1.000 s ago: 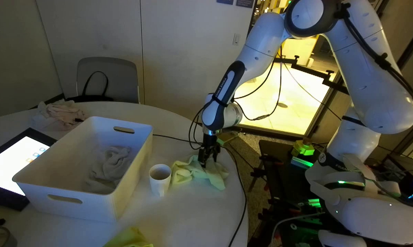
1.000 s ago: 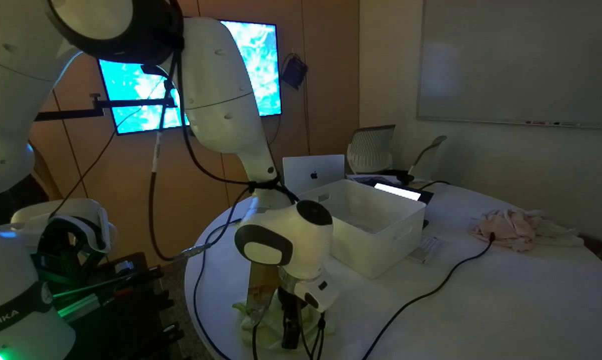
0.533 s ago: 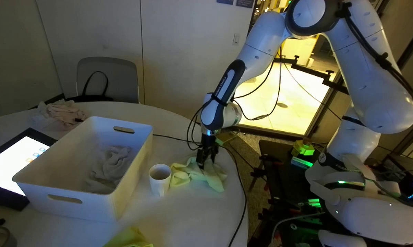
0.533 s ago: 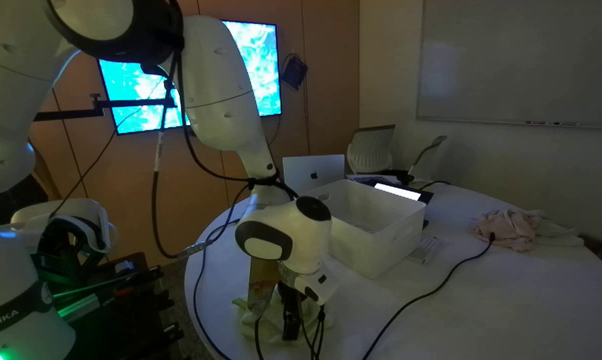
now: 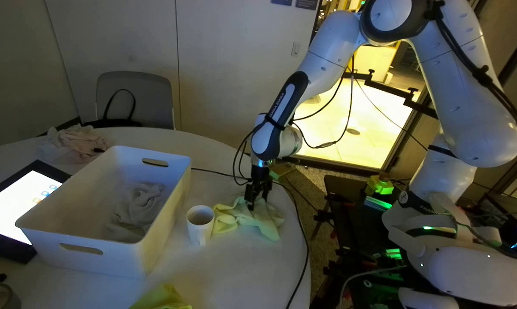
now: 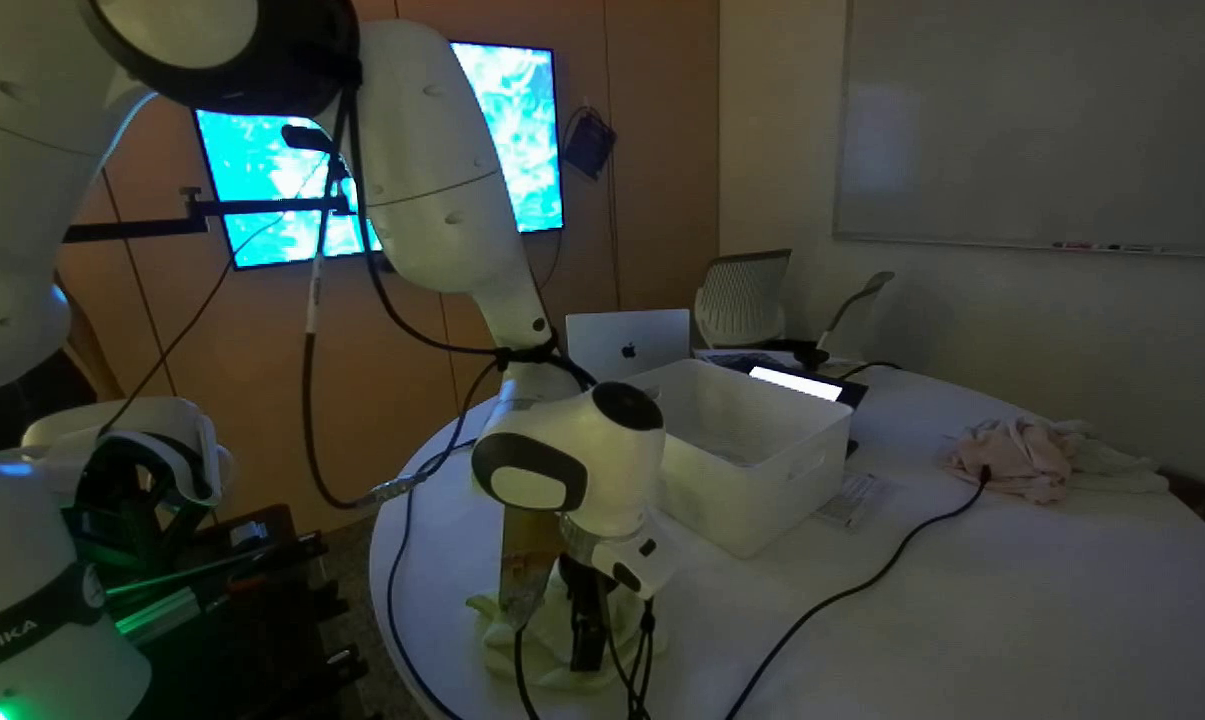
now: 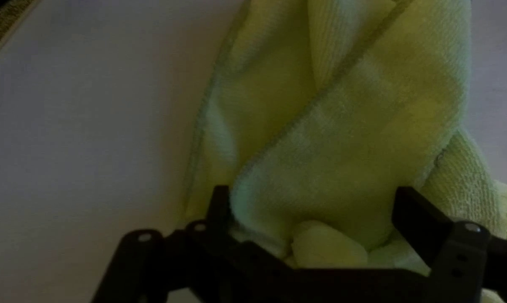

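Observation:
A crumpled yellow-green cloth lies on the white round table near its edge. My gripper points down at it from just above. In the wrist view, the gripper is open wide, with folds of the cloth showing between and beneath its fingers. I cannot tell whether the fingertips touch the fabric. A white mug stands upright close beside the cloth. In an exterior view, the wrist and the black gripper partly hide the cloth.
A white bin holds a grey cloth. Another yellow-green cloth lies at the frame's bottom. Beyond the bin are a lit tablet and a pinkish cloth pile. A black cable runs along the table edge.
In the exterior views my gripper has shifted a little and risen slightly. The cloth under it moved a bit and sits slightly lower. The jaws have stayed apart.

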